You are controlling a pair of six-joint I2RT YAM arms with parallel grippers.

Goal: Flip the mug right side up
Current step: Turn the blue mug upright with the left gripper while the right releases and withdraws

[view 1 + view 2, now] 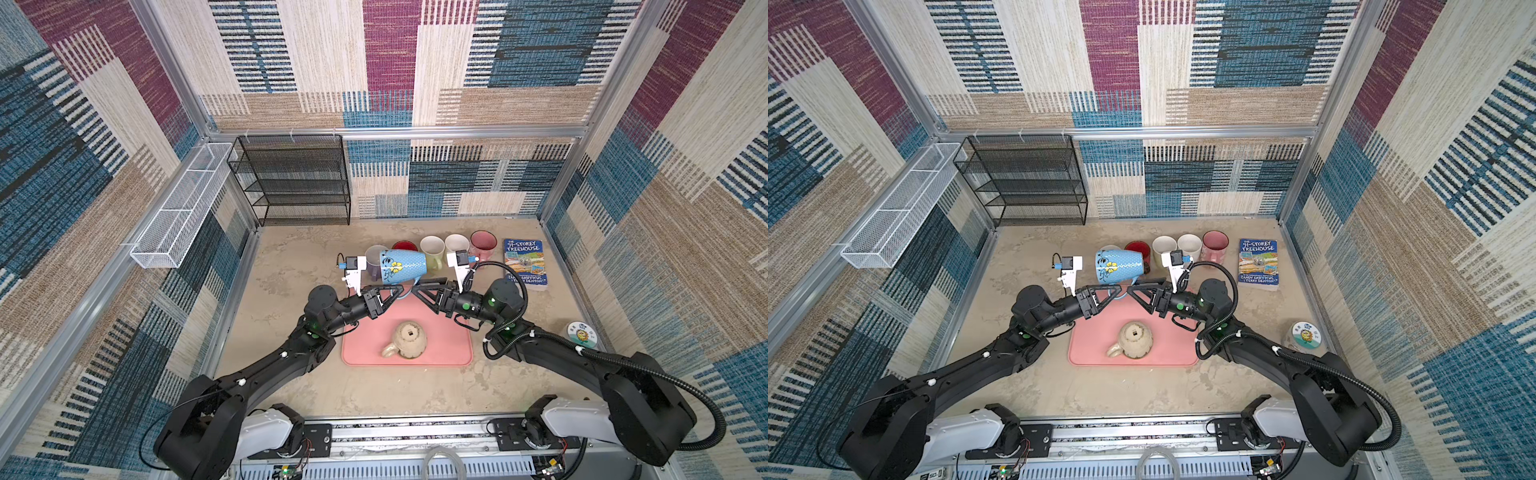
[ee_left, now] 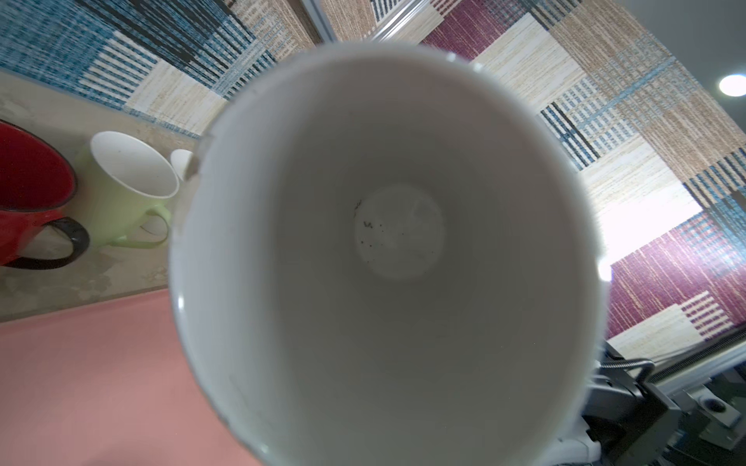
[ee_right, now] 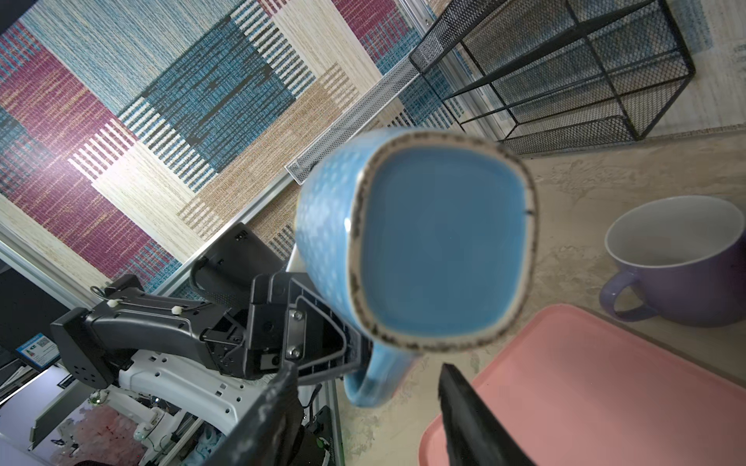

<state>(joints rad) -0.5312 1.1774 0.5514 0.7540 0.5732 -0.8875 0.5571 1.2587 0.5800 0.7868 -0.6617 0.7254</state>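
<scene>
Left gripper [image 1: 400,289] is clamped on the handle of the blue mug [image 1: 403,266], jaws together on it. The mug hangs in the air on its side, above the far edge of the pink mat [image 1: 449,349]. Mouth faces the left arm, base faces the right arm, handle points down. The left wrist view looks straight into the white inside [image 2: 387,242]; the right wrist view shows the blue square-ish base [image 3: 440,246].

Right gripper [image 1: 417,286] sits just beside the handle from the other side. Its fingers [image 3: 452,387] are spread apart and hold nothing.

A beige mug [image 1: 409,340] stands upside down in the middle of the mat.

Behind the held mug, along the far side of the table [image 1: 291,266], there's a row of upright mugs: purple mug [image 1: 374,259], red mug [image 1: 405,246], green mug [image 1: 432,251], cream mug [image 1: 456,243], pink mug [image 1: 483,243]. A book [image 1: 524,262] lies flat next to the pink one, toward the right edge. A round lidded tin [image 1: 582,333] sits at the right edge. Black mesh rack [image 1: 295,178] is in the far left corner, and a white wire basket [image 1: 178,208] is on the left wall.
</scene>
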